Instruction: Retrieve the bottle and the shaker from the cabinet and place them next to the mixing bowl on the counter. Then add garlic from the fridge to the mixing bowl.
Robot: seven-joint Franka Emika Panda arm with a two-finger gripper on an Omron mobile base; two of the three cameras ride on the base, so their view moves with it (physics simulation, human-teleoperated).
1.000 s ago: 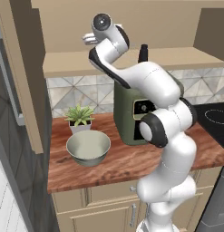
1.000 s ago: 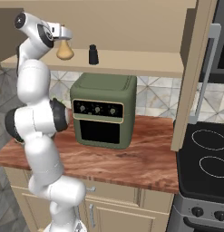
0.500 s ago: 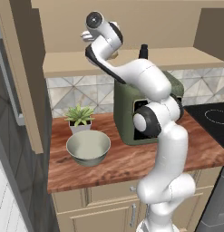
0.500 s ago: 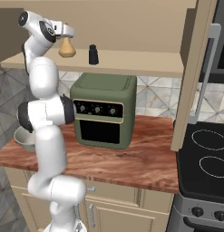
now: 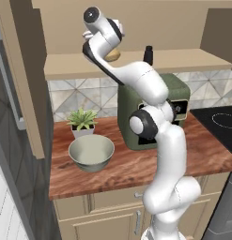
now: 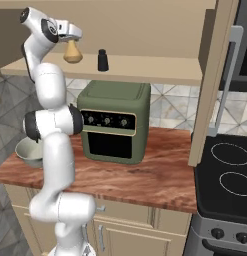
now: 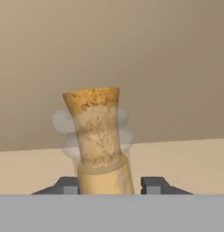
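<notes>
Just above the open cabinet shelf (image 6: 145, 70) hangs the bottle (image 6: 72, 52) (image 5: 112, 56), tan with a cork stopper. My gripper (image 6: 71, 43) (image 5: 113, 47) is up at the shelf, shut on it. In the hand view the bottle (image 7: 99, 140) rises between the two dark fingertips (image 7: 67, 185), which press its sides. The shaker (image 6: 102, 60) (image 5: 148, 54), small and black, stands on the same shelf a little to the bottle's right, untouched. The pale mixing bowl (image 5: 89, 164) (image 6: 25, 155) sits on the wooden counter below, left of the arm.
A green toaster oven (image 6: 115, 122) (image 5: 183, 93) fills the counter under the shelf. A potted plant (image 5: 82, 122) stands behind the bowl. Open cabinet doors (image 6: 215, 85) (image 5: 23, 79) hang at both sides. The stove (image 6: 230, 170) lies to the right.
The jaws have closed on the bottle. The arm's elbow has swung over, while the shaker stays in place on the shelf.
</notes>
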